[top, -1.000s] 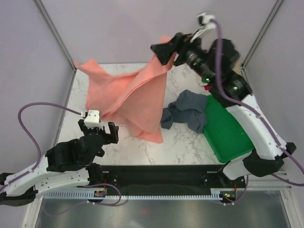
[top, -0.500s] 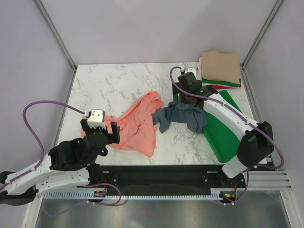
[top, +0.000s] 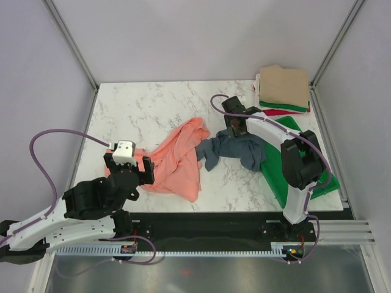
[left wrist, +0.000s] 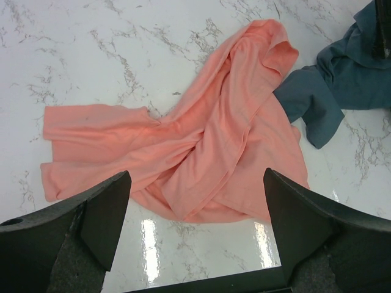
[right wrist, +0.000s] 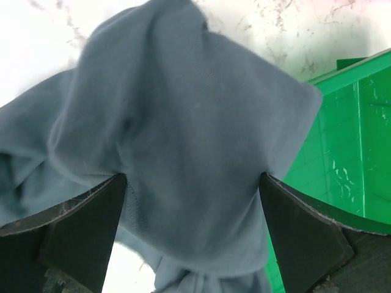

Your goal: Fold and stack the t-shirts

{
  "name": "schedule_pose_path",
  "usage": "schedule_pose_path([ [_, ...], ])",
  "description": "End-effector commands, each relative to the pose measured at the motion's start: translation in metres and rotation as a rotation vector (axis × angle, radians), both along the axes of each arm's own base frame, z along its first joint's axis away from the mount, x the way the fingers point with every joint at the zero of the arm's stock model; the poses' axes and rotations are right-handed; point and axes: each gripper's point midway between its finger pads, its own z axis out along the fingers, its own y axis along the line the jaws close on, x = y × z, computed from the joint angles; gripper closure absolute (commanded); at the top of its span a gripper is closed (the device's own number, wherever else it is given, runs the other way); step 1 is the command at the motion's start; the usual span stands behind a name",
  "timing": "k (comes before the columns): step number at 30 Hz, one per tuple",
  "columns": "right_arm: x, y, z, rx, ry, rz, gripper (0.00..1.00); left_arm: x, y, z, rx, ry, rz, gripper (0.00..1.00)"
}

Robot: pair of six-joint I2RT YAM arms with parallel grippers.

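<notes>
Right gripper (right wrist: 192,207), wide and empty, hangs over the grey shirt (right wrist: 183,110) (bunched between its fingers (right wrist: 79,232)); it should pinch an edge.

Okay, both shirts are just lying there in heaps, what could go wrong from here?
1. The right gripper hangs open over the bunched middle of the slate shirt. A pinch there would likely lift a wad, not a clean edge.
2. That shirt lies against the green tray, so it may snag on the rim.
3. Its sleeve touches the twisted pink shirt under the open left gripper. Pulling either shirt may drag the other.
</notes>
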Motion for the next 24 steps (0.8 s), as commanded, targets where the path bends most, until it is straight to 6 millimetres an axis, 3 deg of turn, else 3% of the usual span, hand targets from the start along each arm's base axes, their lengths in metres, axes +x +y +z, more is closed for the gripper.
schedule_pose_path([
  [1, 0.020, -0.007, 0.017, -0.015, -0.061, -0.019, 0.09, 0.005, 0.006, 0.016, -0.059, -0.037, 0.064, 0.03],
  [3, 0.020, -0.004, 0.024, 0.009, -0.079, -0.018, 0.23, 0.005, 0.007, 0.017, -0.064, -0.040, 0.067, 0.03],
  [4, 0.020, -0.004, 0.029, 0.020, -0.095, -0.022, 0.47, 0.005, 0.007, 0.017, -0.063, -0.039, 0.066, 0.03],
  [7, 0.020, -0.004, 0.052, 0.044, -0.147, -0.027, 0.99, 0.004, 0.007, 0.017, -0.066, -0.040, 0.067, 0.03],
  [14, 0.011, -0.013, 0.115, 0.086, -0.251, -0.040, 1.00, 0.005, 0.007, 0.017, -0.066, -0.039, 0.069, 0.03],
  [17, 0.006, -0.029, 0.167, 0.123, -0.366, -0.079, 1.00, 0.005, 0.008, 0.018, -0.068, -0.039, 0.070, 0.03],
  [18, 0.000, -0.046, 0.197, 0.145, -0.441, -0.120, 1.00, 0.005, 0.008, 0.017, -0.065, -0.038, 0.070, 0.03],
  [20, -0.011, -0.069, 0.241, 0.162, -0.551, -0.180, 1.00, 0.005, 0.007, 0.017, -0.065, -0.037, 0.070, 0.03],
  [21, -0.025, -0.088, 0.271, 0.184, -0.629, -0.211, 1.00, 0.005, 0.007, 0.016, -0.064, -0.036, 0.069, 0.03],
  [24, -0.057, -0.120, 0.327, 0.188, -0.775, -0.264, 1.00, 0.005, 0.007, 0.016, -0.063, -0.036, 0.068, 0.03],
])
